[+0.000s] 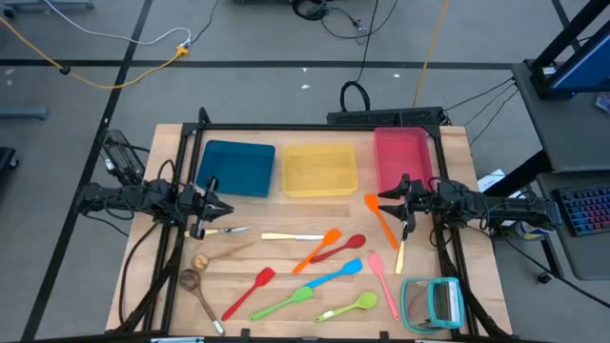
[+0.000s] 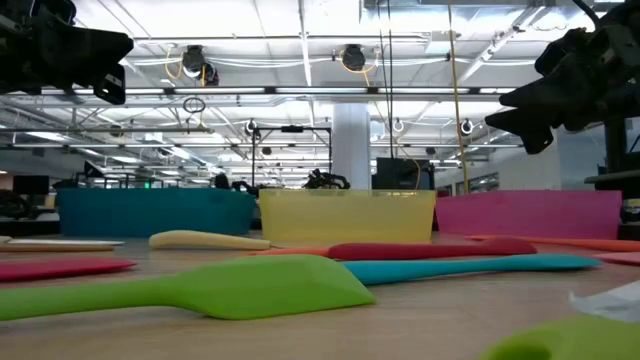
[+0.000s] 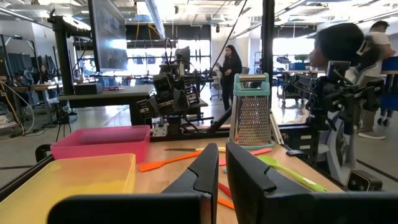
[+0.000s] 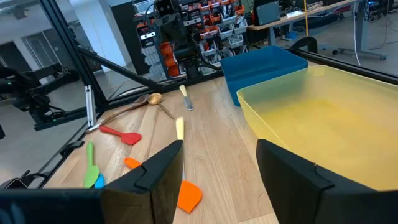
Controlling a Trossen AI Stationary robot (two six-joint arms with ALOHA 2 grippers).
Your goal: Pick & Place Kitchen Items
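The kitchen items lie flat and scattered on the wooden table's near half. Among them are an orange spatula (image 1: 317, 250), a red spoon (image 1: 341, 250), a blue spatula (image 1: 334, 276), a green spatula (image 1: 284, 303), a red spatula (image 1: 250, 291), a pink spatula (image 1: 383, 282) and two wooden spoons (image 1: 202, 276). My left gripper (image 1: 221, 208) (image 3: 222, 149) hovers shut at the table's left side, pointing level over a pale-handled knife (image 1: 226, 231). At the right side my right gripper (image 1: 386, 202) (image 4: 221, 146) is open, above another orange spatula (image 1: 379, 217). Neither touches anything.
A blue tray (image 1: 235, 168), a yellow tray (image 1: 319, 170) and a pink tray (image 1: 401, 157) stand in a row along the far side. A teal-framed grater (image 1: 434, 303) lies at the near right corner. A black frame (image 1: 315, 127) runs round the table. People stand in the room beyond.
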